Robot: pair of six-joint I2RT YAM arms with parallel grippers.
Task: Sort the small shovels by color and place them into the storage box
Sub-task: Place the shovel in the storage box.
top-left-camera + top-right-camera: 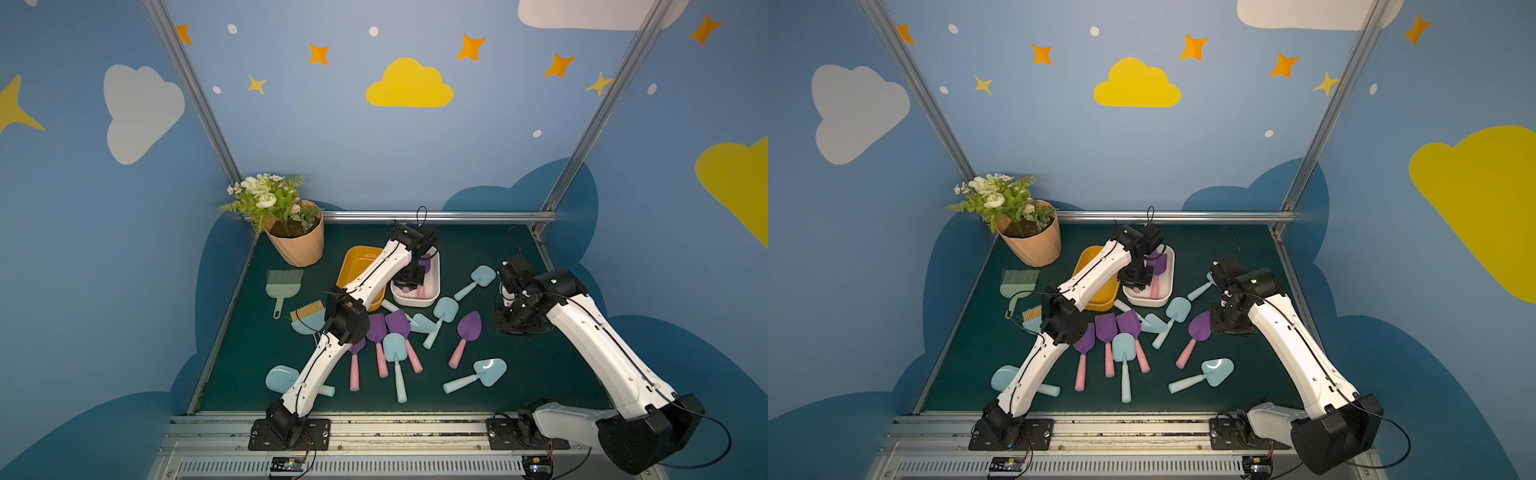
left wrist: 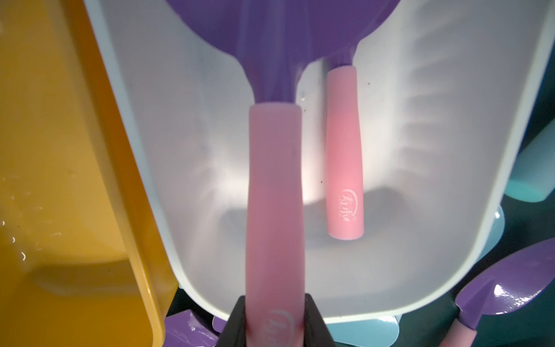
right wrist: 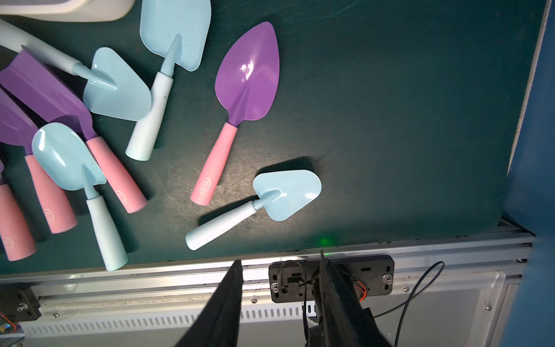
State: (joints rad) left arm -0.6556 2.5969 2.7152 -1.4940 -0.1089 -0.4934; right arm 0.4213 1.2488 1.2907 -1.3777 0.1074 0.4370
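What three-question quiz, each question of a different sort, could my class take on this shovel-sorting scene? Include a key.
1. True or false: the left gripper holds a blue-bladed shovel.
2. The held shovel hangs over which container? A: yellow box. B: white box. C: flowerpot.
3. Fill in: the right gripper is ____, with nothing between its jaws.
Key: 1 false, its blade is purple; 2 B; 3 open.
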